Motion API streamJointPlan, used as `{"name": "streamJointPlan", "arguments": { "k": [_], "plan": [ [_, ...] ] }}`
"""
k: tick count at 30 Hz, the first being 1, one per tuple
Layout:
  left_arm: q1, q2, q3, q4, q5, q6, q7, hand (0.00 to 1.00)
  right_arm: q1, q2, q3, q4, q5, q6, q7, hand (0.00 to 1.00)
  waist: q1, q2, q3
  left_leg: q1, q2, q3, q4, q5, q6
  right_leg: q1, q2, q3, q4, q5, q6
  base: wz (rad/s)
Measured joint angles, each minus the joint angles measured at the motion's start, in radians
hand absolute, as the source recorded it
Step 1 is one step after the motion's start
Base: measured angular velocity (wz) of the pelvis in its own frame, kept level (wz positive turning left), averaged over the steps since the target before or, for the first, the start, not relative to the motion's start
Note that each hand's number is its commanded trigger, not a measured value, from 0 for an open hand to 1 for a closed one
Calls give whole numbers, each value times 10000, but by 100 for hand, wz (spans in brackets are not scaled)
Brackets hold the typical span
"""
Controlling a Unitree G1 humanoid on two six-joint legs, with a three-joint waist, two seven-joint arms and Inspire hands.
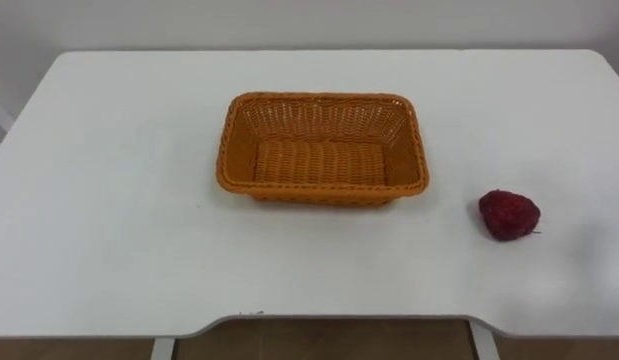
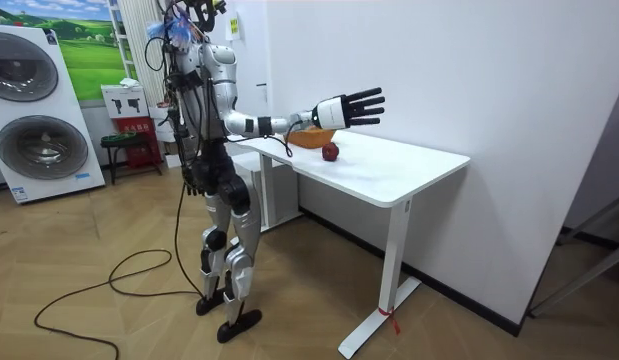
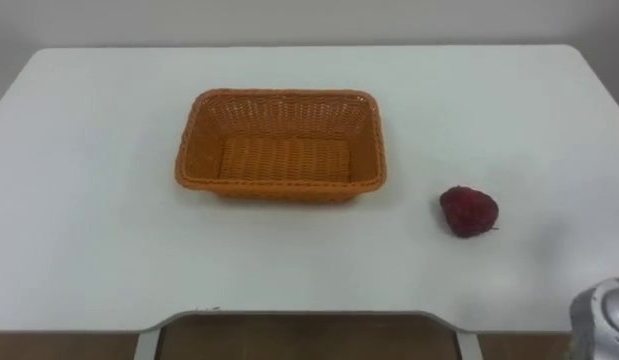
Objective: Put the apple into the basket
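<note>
While right robot hand [image 2: 341,110] hangs spread wide, apple [image 1: 508,214] right of basket [image 1: 323,192], roundish, heading unclear.

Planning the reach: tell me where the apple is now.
In the left eye view the apple lies on the white table, to the robot's right of the orange basket and apart from it.

Bright, even light with only soft shadows.

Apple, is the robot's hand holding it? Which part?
Nothing is held. The apple lies on the table; the right hand is open in the air.
</note>
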Motion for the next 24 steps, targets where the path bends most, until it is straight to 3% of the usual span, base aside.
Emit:
{"name": "streamJointPlan", "arguments": {
  "k": [5,13,24],
  "plan": [
    [-10,10,-340,7,25,-133,-61,0,99,-1,1413,66,-625,-52,1093,0,244,52,54,85,73,0,-74,37,-28,182,49,-52,-347,179,-43,-2],
    [49,13,-473,-7,17,-132,-328,0,517,-15,2710,435,-595,-55,2781,0,437,44,66,24,130,12,-50,39,-32,150,37,-146,-354,190,-45,0],
    [-89,53,-568,-20,84,-114,-597,0,476,-14,3175,1606,-628,43,4625,0,459,25,51,-81,134,-69,-46,48,-34,152,6,-353,-356,203,-53,2]
  ]
}}
